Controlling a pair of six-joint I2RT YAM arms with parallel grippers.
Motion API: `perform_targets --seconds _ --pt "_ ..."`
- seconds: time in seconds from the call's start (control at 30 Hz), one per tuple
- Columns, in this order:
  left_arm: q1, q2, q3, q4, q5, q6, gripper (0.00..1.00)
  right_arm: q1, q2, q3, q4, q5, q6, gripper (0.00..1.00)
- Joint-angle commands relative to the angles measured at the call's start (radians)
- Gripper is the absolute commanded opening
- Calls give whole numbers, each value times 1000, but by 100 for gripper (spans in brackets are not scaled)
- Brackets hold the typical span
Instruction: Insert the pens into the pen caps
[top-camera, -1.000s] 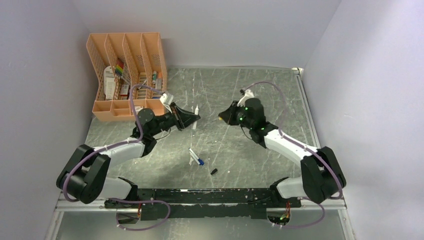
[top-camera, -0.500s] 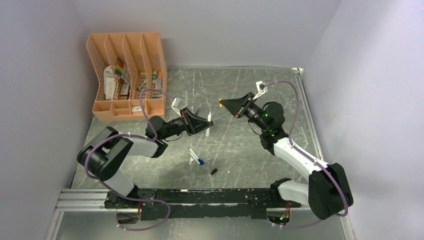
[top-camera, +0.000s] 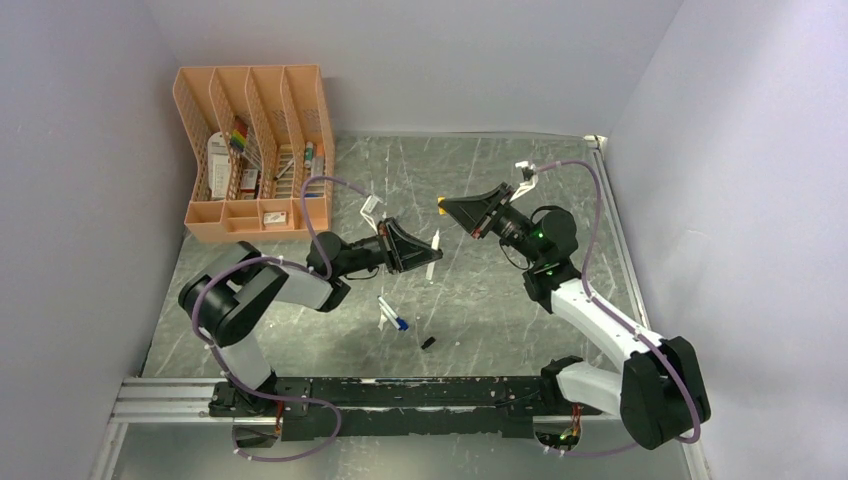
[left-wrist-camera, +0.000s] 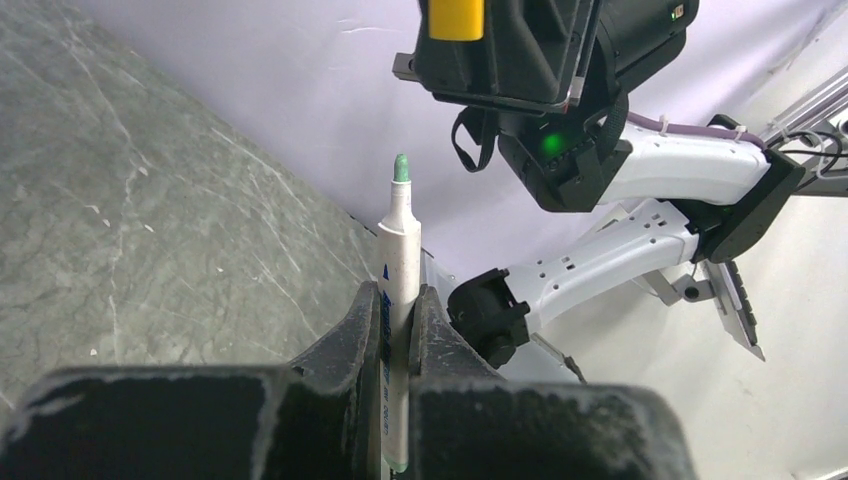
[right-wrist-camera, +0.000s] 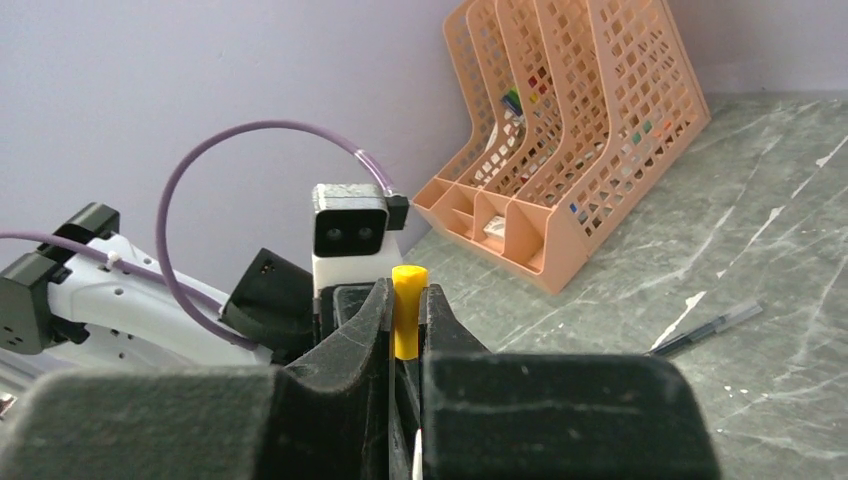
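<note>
Left tool (top-camera: 424, 252): fingers pressed together on the white pen (top-camera: 433, 255), raised above the middle of the tabletop (top-camera: 500, 300).
White pen: clamped around its lower barrel. In the left wrist view it stands upright out of the tool (left-wrist-camera: 397, 300), with its uncapped green tip (left-wrist-camera: 401, 167) on top.
Right tool (top-camera: 447, 206): fingers pinched on the yellow cap (top-camera: 442, 205), held in the air facing the left tool.
Yellow cap: in the right wrist view it stands between the two pads, its upper end sticking out above them (right-wrist-camera: 408, 315).
Pen to cap: apart. In the left wrist view the cap (left-wrist-camera: 455, 18) hangs above the green tip and a little to its right.
Second white pen (top-camera: 392, 313): lies on the tabletop nearer the arm bases, with blue at its near end. Whether that blue is a cap, I cannot tell.
Black cap (top-camera: 428, 343): lies on the tabletop just beyond that pen's blue end, not touching it.
Dark pen (right-wrist-camera: 700, 330): lies flat on the tabletop, seen only in the right wrist view.
File rack (top-camera: 250, 150): orange, at the far left corner, with papers and small items in its slots.
</note>
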Motion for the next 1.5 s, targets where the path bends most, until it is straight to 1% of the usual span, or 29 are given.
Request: perform_targets --seconds 0.0,0.1,0.27,0.47,0.8,0.97,1.47 --pt "-20 -39 30 128 -2 56 7 -2 -29 14 -46 11 -55 0" --pt "-29 -81 35 51 -18 112 7 2 -55 23 -141 56 -102 0" --pt "-39 -106 49 -33 -41 170 7 13 -83 33 -212 110 -139 0" --pt "-52 -111 69 -97 -67 206 7 22 -100 38 -234 141 -150 0" --pt "-70 -151 96 -261 -128 295 7 39 -108 47 -238 157 -163 0" --pt "-71 -163 94 -295 -144 313 7 44 -108 42 -231 159 -161 0" --pt "-71 -149 104 -303 -176 292 7 51 -82 11 -194 155 -146 0"
